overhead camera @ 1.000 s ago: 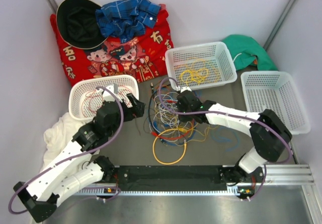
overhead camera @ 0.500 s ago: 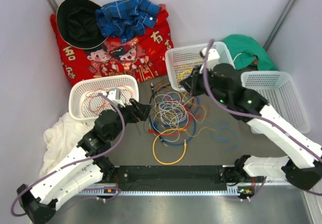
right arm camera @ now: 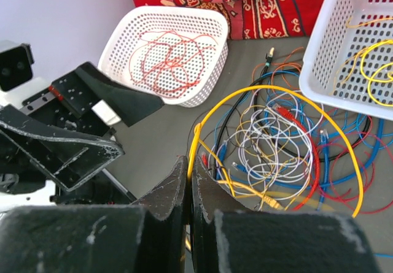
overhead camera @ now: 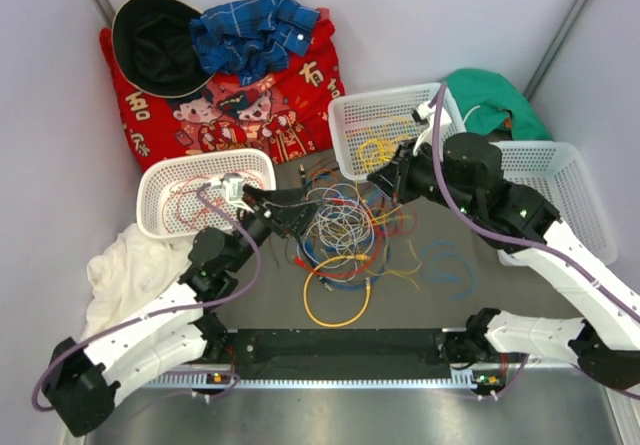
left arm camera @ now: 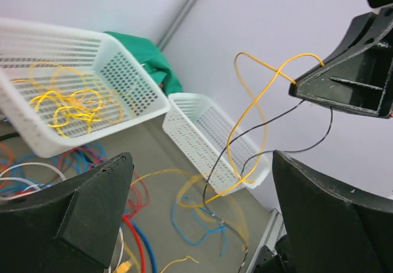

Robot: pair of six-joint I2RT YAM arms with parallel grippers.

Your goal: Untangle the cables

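The right gripper (overhead camera: 382, 177) has come up out of the pile (overhead camera: 345, 230) and now hangs just on the near side of the middle basket (left arm camera: 126, 83), jaws pinched tight on a yellow cable (right arm camera: 270, 88); the left gripper (overhead camera: 293, 215) has pushed in from the left toward the same spot, jaws spread wide and holding nothing.

That reads as one strand being drawn out, though it is not yet free; its loop trails back down into the pile, and a thin black cable (left arm camera: 268, 121) rises with it, so I judge it snagged; the open left gripper looks placed to take or steady the hanging loop.

The other cables lie on the bench (overhead camera: 250, 295) directly on the near side of the middle basket; they form a flat heap of overlapping coils in white, blue, red, orange and yellow, thin and springy, with plug ends poking out; yellow strands already sit inside the middle basket, and red ones in the left basket (overhead camera: 147, 205) well to its left.
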